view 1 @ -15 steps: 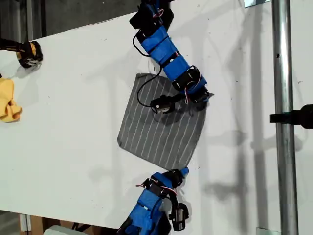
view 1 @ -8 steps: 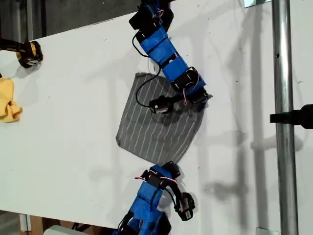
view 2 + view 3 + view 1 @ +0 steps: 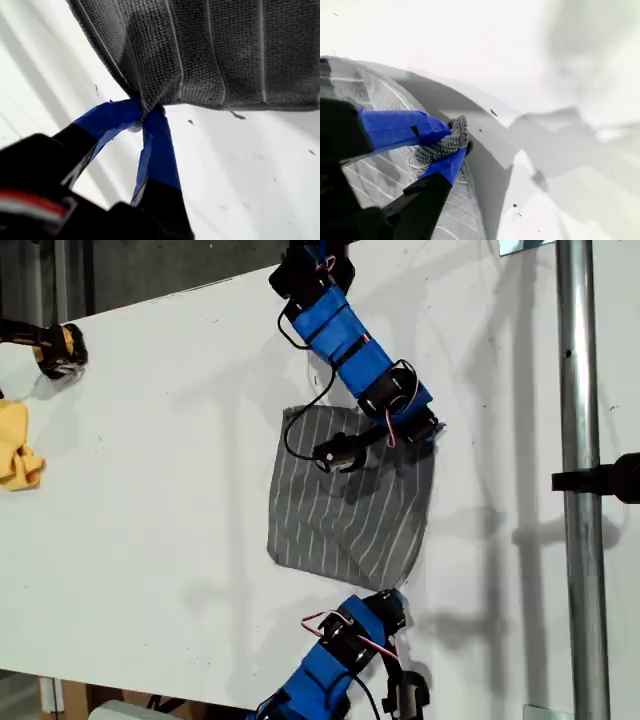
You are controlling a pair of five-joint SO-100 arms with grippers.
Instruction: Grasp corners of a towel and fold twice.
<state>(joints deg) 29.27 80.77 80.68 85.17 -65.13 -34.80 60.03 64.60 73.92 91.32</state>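
Both end effectors were clamped on corners of the towel (image 3: 350, 505), which lay on the white counter (image 3: 150, 470): my first end effector (image 3: 148, 111) pinched one corner, my second end effector (image 3: 455, 142) another. The first fold seemed just beginning; next, both corners would need carrying across together. No writing was readable.

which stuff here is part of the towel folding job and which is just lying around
In the job:
- towel
- its corners, one pinched by my first hand, one by my second hand

Lying about:
- yellow cloth at the exterior view's left edge
- yellow-and-black object near it
- metal pole on the exterior view's right
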